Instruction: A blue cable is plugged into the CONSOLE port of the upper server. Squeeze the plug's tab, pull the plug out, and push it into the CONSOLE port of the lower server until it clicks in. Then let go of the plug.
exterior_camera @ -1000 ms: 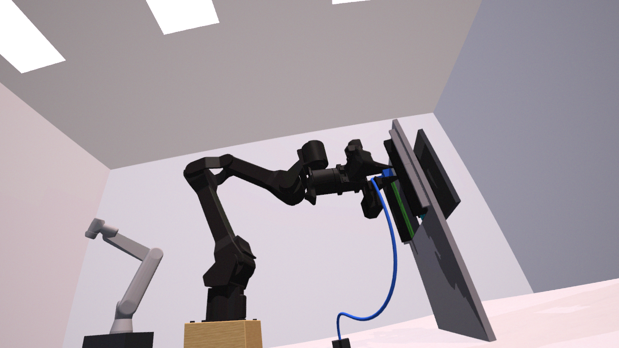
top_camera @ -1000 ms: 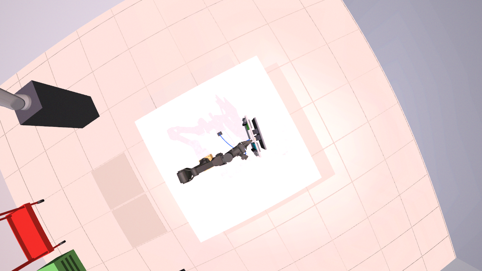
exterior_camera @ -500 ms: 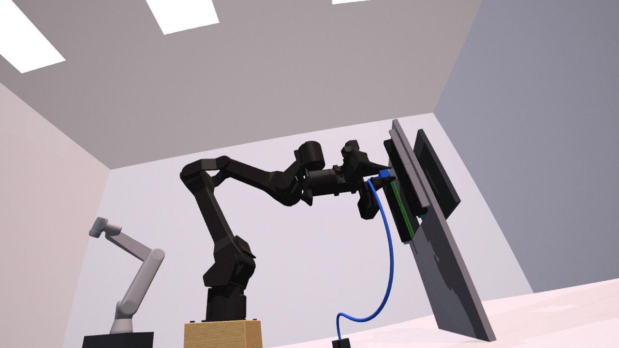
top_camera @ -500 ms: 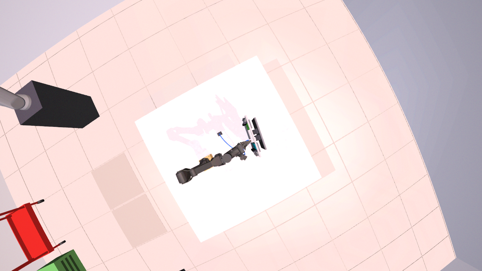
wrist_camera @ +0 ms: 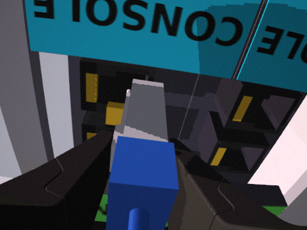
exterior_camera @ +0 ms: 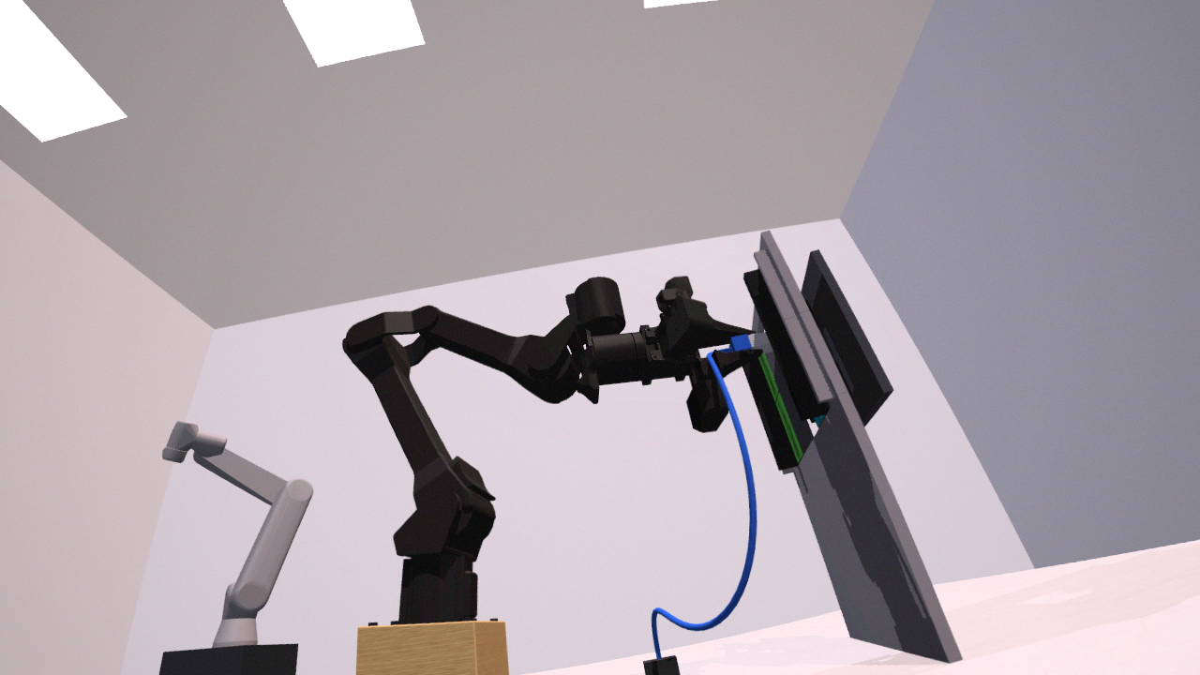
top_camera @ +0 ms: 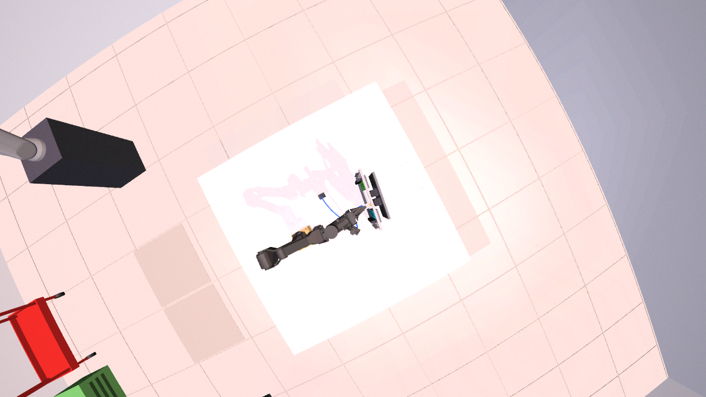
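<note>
blue plug [exterior_camera: 740, 342] [wrist_camera: 144, 163], boxy, pale grey front

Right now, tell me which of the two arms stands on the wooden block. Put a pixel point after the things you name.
The black arm [top_camera: 296, 244] [exterior_camera: 411, 419]. Its block [top_camera: 306, 230] [exterior_camera: 431, 651] shows wood grain; the grey arm [top_camera: 14, 144] [exterior_camera: 275, 537] stands on a dark block [top_camera: 99, 157] [exterior_camera: 263, 658].

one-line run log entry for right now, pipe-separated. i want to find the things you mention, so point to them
gripper [top_camera: 365, 207] [exterior_camera: 757, 342] [wrist_camera: 139, 144]: shut on blue plug [exterior_camera: 741, 342] [wrist_camera: 144, 163] | clear tip [wrist_camera: 147, 108]: visible | release: not done | seating: cannot tell
</note>
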Controlling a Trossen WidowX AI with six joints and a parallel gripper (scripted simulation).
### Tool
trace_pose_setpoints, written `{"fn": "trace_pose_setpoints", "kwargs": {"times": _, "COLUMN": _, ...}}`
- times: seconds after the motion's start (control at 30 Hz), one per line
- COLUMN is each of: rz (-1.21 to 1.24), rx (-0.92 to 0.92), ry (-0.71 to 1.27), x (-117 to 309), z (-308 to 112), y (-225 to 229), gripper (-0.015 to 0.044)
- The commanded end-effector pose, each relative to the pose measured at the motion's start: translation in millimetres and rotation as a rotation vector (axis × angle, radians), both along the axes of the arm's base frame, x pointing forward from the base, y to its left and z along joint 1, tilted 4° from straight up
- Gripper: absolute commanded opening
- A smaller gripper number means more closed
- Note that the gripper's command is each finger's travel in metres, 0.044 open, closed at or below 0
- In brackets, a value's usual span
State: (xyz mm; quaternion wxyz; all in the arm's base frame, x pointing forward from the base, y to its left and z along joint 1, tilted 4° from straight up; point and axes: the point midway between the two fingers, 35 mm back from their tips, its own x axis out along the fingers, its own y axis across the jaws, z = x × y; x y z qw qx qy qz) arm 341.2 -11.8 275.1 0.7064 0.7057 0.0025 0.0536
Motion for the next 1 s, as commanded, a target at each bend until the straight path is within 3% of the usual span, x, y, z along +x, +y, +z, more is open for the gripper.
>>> {"fn": "trace_pose_setpoints", "kwargs": {"times": 0.0, "rz": -0.001, "rx": 0.000, "ry": -0.017, "x": -4, "z": 5, "y": 1, "gripper": 0.0000}}
{"fn": "trace_pose_setpoints", "kwargs": {"times": 0.97, "rz": -0.001, "rx": 0.000, "ry": -0.016, "x": -19, "z": 4, "y": 6, "gripper": 0.0000}}
